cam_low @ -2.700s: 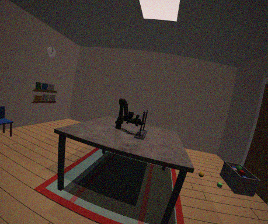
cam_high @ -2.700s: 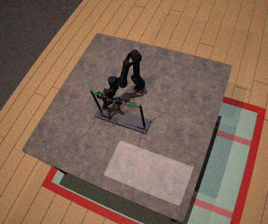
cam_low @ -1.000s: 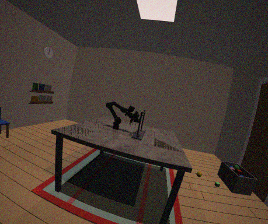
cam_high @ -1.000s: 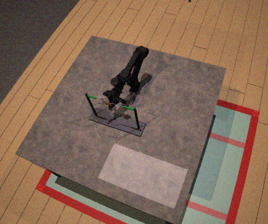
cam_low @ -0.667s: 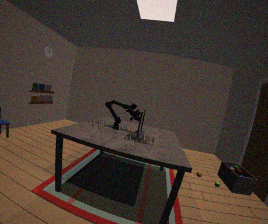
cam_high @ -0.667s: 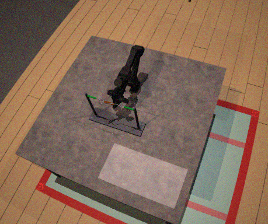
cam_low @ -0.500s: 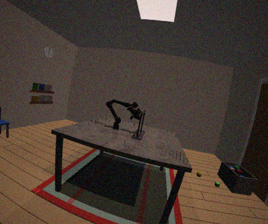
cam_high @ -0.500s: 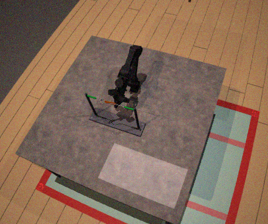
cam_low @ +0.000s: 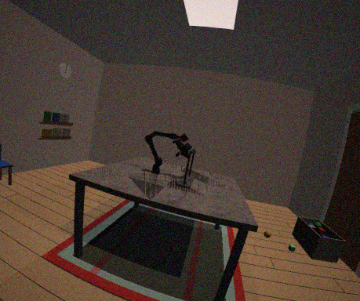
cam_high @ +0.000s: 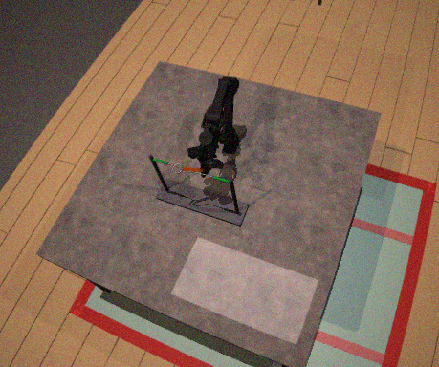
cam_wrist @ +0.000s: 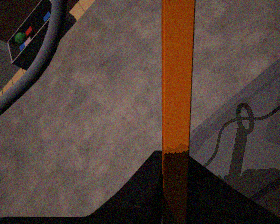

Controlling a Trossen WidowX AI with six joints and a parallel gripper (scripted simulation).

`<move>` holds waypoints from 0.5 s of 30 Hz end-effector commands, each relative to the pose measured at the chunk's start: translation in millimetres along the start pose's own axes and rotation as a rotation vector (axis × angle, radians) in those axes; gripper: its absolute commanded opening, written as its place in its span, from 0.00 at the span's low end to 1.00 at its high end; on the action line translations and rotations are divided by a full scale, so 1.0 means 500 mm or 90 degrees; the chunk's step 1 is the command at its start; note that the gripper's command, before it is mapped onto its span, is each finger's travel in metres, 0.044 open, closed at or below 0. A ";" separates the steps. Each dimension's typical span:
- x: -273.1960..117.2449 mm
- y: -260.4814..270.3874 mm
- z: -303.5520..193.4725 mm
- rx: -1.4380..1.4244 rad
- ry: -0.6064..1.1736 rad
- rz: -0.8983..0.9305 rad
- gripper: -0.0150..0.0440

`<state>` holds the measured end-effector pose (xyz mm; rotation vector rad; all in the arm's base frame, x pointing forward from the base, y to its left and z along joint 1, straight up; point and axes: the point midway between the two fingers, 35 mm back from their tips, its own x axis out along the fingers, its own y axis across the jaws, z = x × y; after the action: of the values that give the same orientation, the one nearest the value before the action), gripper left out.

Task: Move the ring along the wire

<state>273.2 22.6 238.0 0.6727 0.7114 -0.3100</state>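
Note:
The ring (cam_high: 177, 168) is at the wire, just inboard of the left green part (cam_high: 160, 161). Its orange handle (cam_high: 191, 169) (cam_wrist: 177, 80) points right toward my gripper (cam_high: 204, 172) (cam_wrist: 168, 158), which is shut on the handle's end. The other green part (cam_high: 221, 179) is beside the right post (cam_high: 234, 197). The left post (cam_high: 160, 176) stands at the far end. In the wrist view the ring is out of frame; a curved grey bar, apparently the wire, crosses the upper left. The shadow shows a line through the ring. Contact with the grey wire cannot be told.
The posts stand on a dark base plate (cam_high: 240, 220) on the grey table (cam_high: 118, 229). The arm (cam_high: 219, 107) (cam_low: 153, 150) reaches over from the back. A pale rectangle (cam_high: 247, 287) lies on the table's front part. A bin (cam_low: 324, 247) stands on the floor.

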 end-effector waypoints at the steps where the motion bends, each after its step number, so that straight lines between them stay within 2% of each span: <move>1: -0.001 -0.004 0.001 -0.037 0.004 0.001 0.00; 15: 0.002 -0.070 0.021 -0.292 -0.006 0.008 0.00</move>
<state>264.8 -2.6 229.0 0.3308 0.7389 -0.1715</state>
